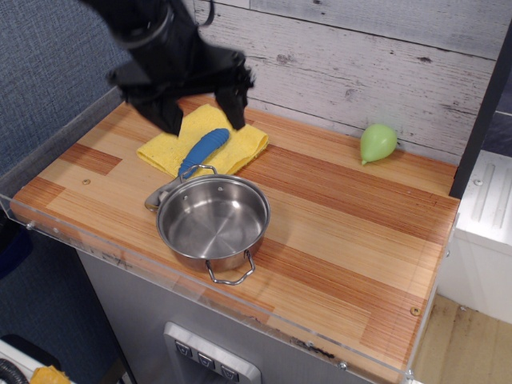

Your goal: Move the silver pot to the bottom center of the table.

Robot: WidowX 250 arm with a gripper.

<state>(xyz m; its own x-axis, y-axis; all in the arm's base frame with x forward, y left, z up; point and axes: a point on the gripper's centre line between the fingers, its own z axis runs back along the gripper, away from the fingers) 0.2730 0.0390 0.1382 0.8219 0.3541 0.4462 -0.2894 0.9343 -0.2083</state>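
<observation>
pot (214, 224): sits near the front edge of the tabletop (352, 240), left of centre; upright, empty; nothing touching it but the spoon bowl just beside its rear-left rim
handles: two thin wire loops, one at rear by the spoon, one at front pointing to the front edge
pot feel: judged stiff steel, light-to-medium wt, won't crush; polished wall prob. slippery, so a side squeeze could slide
where to grip: best guess the rim, one finger inside and one outside; loops too thin and may swivel
end effector (202, 112): up in the air over the rear-left part of the tabletop, above the cloth; fingers spread wide apart; holds nothing
spoon (192, 160): blue handle lies on the cloth, metal bowl end on the wood by the pot
cloth (204, 144): yellow, flat, near the rear-left corner
green thing (377, 142): small, balloon-like, near the rear edge, right of centre; well apart from the pot
task: pot looks about placed; could want a nudge to the right for true centre
</observation>
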